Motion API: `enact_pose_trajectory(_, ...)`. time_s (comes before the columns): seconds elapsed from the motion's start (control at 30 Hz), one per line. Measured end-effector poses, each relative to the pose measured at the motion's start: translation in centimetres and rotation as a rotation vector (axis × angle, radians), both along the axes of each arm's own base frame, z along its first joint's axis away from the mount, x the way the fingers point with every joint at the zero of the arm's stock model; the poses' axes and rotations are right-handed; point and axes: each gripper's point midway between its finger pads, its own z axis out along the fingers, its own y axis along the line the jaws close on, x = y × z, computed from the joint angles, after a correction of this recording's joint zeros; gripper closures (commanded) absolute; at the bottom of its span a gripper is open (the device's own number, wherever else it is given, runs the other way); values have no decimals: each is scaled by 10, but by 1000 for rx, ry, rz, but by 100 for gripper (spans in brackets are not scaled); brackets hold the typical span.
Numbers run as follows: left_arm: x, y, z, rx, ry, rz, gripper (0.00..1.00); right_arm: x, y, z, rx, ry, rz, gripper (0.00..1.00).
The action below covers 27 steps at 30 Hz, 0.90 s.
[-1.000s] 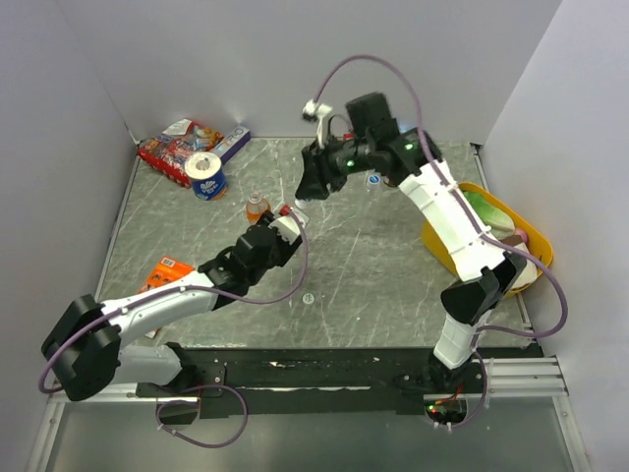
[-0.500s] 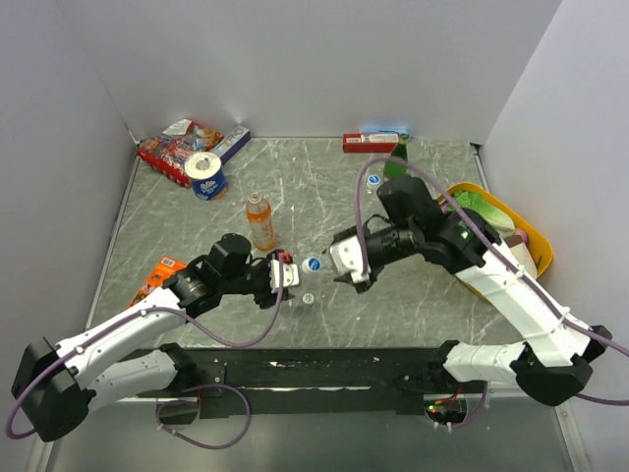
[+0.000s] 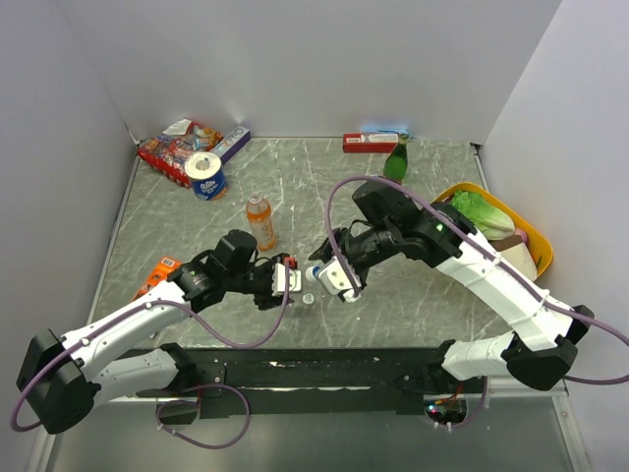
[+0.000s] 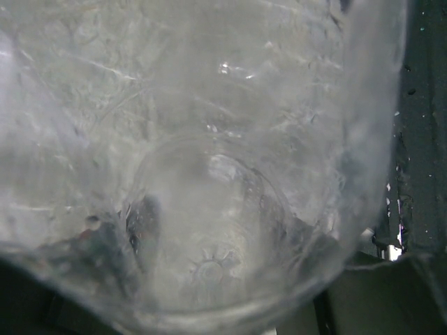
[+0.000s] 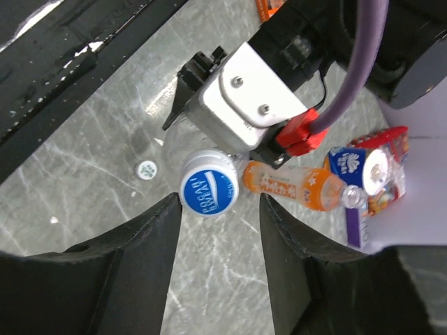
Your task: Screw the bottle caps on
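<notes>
cap [image 5: 207, 193] tops clear bottle [image 4: 209, 174] below spread right gripper [image 5: 218, 201].

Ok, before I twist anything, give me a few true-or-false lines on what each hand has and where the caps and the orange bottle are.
1. The left hand is shut on a clear bottle. True.
2. The blue cap lies loose on the table, far from both hands. False: it sits on top of the clear bottle, between the fingers of the right hand.
3. The orange bottle stands upright, apart from both hands. True.
4. The white cap is in the yellow basket. False: it lies on the table, close to the clear bottle.
</notes>
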Motion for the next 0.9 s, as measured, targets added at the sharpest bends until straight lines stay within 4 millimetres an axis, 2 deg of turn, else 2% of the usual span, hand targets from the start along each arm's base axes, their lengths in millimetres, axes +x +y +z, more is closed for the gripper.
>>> enact_pose_trajectory(0.57, 7, -4, -1, -2, 0, 10, 99, -7, 3, -3, -32, 23, 68, 53)
enact_pose_trajectory(0.67, 8, -6, -3, 0, 4, 10, 99, -7, 3, -3, -30, 24, 72, 65)
enact_pose_trajectory(0.7, 8, -6, -3, 0, 4, 10, 99, -8, 2, -3, -33, 26, 72, 79)
enact_pose_trajectory(0.77, 9, -7, -3, 0, 5, 10, 99, -8, 2, -3, -43, 36, 68, 97)
enact_pose_trajectory(0.8, 9, -8, -2, -3, 7, 12, 99, -7, 2, -2, -47, 38, 66, 100)
enact_pose_trajectory(0.9, 12, -9, 0, -17, 13, 32, 99, 1, 4, 1, -80, 94, 13, 100)
